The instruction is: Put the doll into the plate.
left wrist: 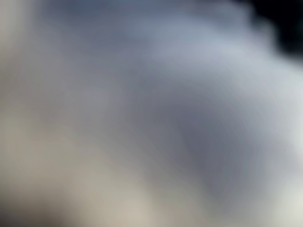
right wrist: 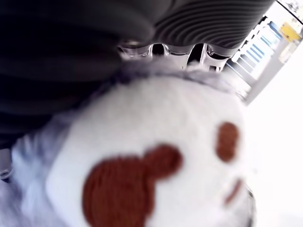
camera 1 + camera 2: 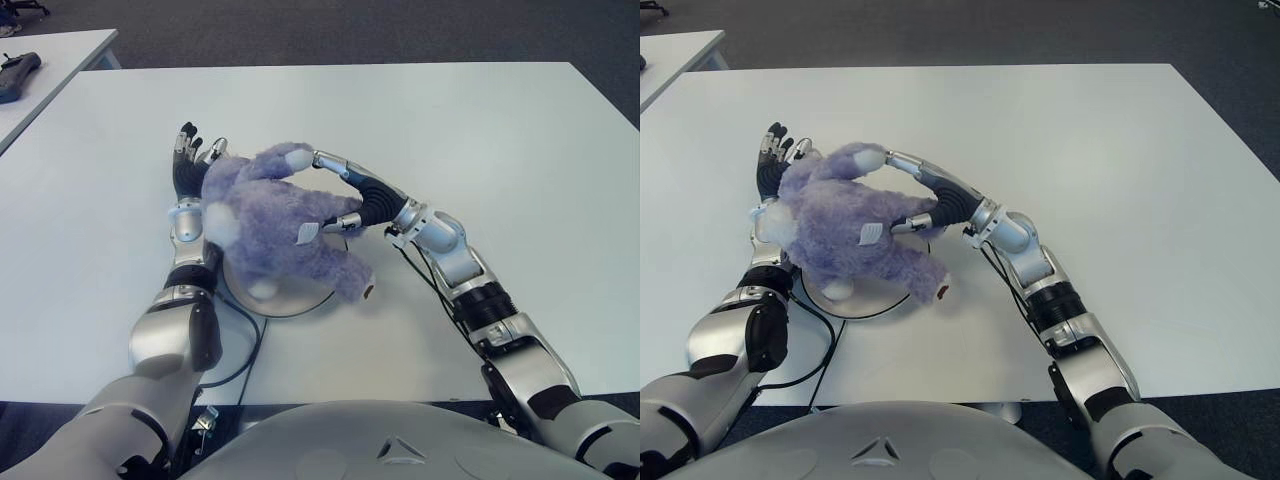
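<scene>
— Holding the doll [image 3: 265,225] over the plate [image 3: 300,300] near the worktop's [image 3: 480,130] front edge: my right hand [image 3: 345,200] curls round it, my left hand [image 3: 190,170] flat against its left side.

— Finished?

— Nearly; I judge only letting go remains.

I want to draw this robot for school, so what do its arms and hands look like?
Both arms are shiny silver-grey shells with black joints and black ribbed bands near the wrists. The left hand has a black palm and silver fingers with black tips. The right hand is black and ridged, with slim silver fingers. A thin black cable loops by the left arm, another runs along the right forearm.
</scene>
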Motion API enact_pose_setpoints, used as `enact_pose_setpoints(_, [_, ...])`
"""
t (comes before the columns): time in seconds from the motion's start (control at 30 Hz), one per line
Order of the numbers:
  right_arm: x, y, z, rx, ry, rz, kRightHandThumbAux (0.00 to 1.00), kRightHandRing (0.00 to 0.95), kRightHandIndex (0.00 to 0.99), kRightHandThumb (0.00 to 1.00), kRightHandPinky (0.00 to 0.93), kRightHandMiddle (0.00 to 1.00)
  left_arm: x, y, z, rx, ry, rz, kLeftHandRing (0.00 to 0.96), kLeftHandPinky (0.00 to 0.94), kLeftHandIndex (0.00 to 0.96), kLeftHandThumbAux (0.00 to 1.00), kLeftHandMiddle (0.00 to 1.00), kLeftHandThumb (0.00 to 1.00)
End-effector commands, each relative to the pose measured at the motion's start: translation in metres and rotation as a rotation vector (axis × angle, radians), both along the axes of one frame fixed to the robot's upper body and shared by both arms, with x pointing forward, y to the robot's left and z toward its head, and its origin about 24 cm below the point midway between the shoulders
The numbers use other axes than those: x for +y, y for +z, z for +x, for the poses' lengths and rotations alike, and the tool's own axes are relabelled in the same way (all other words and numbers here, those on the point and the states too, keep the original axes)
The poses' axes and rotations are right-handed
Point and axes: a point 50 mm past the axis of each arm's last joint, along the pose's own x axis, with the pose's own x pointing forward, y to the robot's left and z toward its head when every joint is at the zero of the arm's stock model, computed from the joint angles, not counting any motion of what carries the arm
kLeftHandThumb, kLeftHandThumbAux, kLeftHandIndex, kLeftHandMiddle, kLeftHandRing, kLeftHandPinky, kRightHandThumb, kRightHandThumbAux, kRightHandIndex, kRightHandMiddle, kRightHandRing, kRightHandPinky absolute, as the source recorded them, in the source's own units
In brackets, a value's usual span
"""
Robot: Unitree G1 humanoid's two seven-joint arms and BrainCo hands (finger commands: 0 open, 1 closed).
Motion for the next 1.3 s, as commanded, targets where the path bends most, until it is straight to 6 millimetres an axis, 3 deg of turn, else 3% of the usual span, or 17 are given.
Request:
enact_pose_setpoints(0.03, [-0.002, 0.008, 0.013, -0.025, -0.046, 0.129, 0.409, 0.000, 0.000, 0.072, 0.000, 0.000, -0.039, -0.126, -0.112, 0.450, 0.027, -0.228, 0.051, 0.072, 0.019, 0.645, 0.058, 0.000])
enact_pose_setpoints(0.3, [-0.003, 0.004, 0.022, -0.006, -0.066, 0.177, 0.390, 0.000, 0.000, 0.000, 0.000, 0.000, -0.039, -0.126, -0.112, 0.451, 0.027, -0.223, 0.053, 0.072, 0.016, 0.633, 0.061, 0.000])
enact_pose_setpoints(1.3, [-0.004, -0.003, 0.031, 0.076, -0.062, 0.260, 0.369, 0.000, 0.000, 0.000, 0.000, 0.012, -0.039, -0.126, -0.112, 0.451, 0.029, -0.230, 0.058, 0.079, 0.014, 0.637, 0.065, 0.000])
